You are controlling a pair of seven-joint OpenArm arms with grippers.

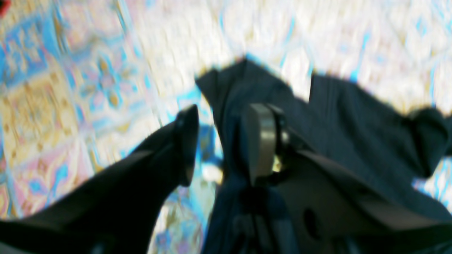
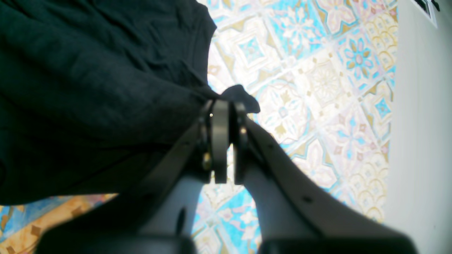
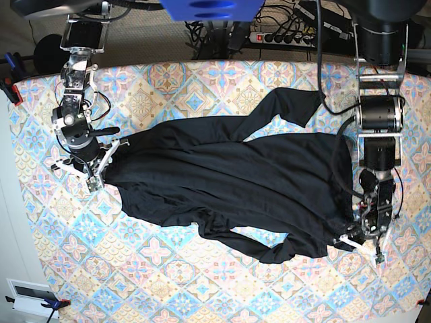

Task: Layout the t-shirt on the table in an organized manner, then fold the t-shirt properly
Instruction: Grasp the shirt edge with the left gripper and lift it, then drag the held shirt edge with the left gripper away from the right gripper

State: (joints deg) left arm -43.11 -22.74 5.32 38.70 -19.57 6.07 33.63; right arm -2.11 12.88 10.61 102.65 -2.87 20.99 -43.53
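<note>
Your t-shirt [image 3: 229, 182] lies spread across the middle of the table [image 3: 168, 81] in the base view, wrinkled, with one sleeve reaching toward the upper right and a bunched edge at the lower centre. At the left of that frame, your right gripper [image 2: 226, 109] is pinched tight on a tuft of the black fabric, its jaws nearly touching in the right wrist view. At the lower right, your left gripper [image 1: 220, 141] sits at the shirt's corner with its jaws spread apart; the blurred left wrist view shows cloth draped beside one finger [image 1: 261, 141], not clamped.
</note>
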